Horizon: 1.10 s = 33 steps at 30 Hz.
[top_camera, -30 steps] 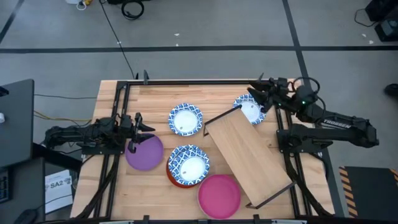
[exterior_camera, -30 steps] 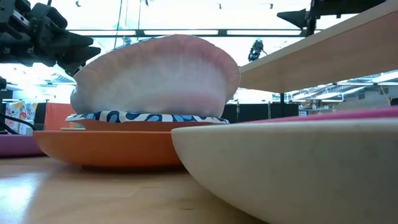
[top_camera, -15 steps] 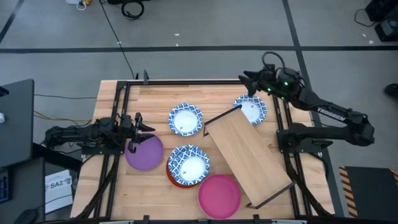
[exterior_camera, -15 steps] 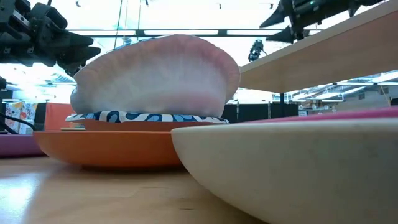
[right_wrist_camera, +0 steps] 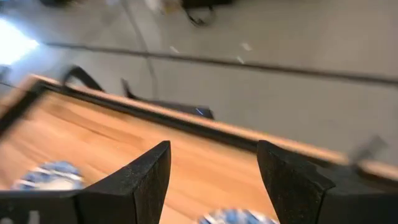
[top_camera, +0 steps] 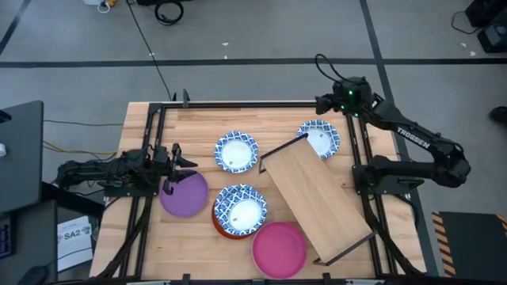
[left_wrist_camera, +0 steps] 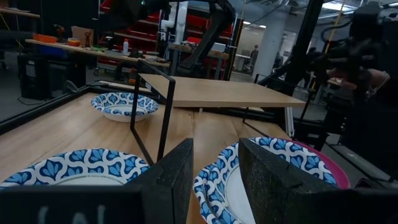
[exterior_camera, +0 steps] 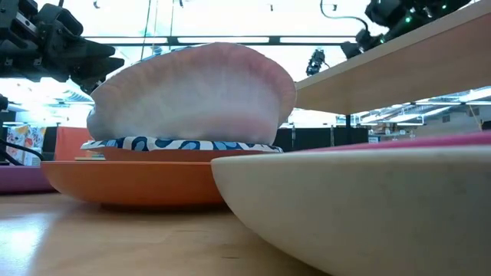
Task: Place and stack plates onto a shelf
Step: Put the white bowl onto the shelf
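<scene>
In the high view a blue-and-white plate lies far centre, and a second one lies far right, its edge under the shelf's corner. A third sits on the orange-red plate. The purple plate lies on the left and the pink plate near the front edge. The light-wood shelf stands slantwise on black legs. My left gripper hovers open at the purple plate's far rim. My right gripper is open, raised above the table's far right corner.
A black metal frame runs along the table's far edge and sides. Bare tabletop lies far left of the plates. In the low view the pink plate's rim and the stacked plates fill the foreground.
My right gripper has come down from beside the far-right blue-and-white plate and drawn back toward the table's far right corner, turning so that it now faces the far edge and the floor beyond. The plates, the shelf and my left arm have stayed still.
</scene>
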Tool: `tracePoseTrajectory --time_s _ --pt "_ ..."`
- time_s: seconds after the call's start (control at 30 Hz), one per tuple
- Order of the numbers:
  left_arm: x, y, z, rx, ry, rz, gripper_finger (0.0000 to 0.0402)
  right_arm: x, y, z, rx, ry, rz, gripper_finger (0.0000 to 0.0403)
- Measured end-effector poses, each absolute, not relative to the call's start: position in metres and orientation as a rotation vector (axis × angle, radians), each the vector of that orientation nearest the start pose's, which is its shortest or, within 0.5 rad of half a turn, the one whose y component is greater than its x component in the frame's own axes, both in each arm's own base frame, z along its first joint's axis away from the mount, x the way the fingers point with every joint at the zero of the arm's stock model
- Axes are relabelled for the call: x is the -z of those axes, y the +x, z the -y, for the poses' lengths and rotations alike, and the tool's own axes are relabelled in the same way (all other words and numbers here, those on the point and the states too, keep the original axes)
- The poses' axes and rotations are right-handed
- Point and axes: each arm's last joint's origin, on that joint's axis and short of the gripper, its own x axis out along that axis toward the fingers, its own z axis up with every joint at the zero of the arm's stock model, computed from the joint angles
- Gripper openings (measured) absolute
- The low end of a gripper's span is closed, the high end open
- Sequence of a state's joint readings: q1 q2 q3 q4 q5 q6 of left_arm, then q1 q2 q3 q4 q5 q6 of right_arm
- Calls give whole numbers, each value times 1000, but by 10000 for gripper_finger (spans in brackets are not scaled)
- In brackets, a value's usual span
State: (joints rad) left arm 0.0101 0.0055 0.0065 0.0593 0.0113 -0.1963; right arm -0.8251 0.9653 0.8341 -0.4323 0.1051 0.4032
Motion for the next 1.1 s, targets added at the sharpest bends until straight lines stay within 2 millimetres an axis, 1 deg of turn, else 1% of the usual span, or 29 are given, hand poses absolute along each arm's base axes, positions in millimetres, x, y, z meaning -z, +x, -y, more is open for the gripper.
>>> tracePoseTrajectory --time_s 0.1,0.27,0.53,0.73,1.1 --pt "-171 97 -1 7 -196 60 133 -287 127 149 1058 657 -444 245" --pt "-171 97 -1 7 -196 60 133 -275 118 141 1115 786 -580 245" --pt "-171 97 -1 7 -196 60 133 -258 109 134 1253 944 -752 245" --pt "-171 97 -1 7 -197 59 133 -245 111 136 1323 1024 -861 245" --pt "-171 97 -1 7 -197 60 133 -218 120 147 1369 1080 -1033 245"
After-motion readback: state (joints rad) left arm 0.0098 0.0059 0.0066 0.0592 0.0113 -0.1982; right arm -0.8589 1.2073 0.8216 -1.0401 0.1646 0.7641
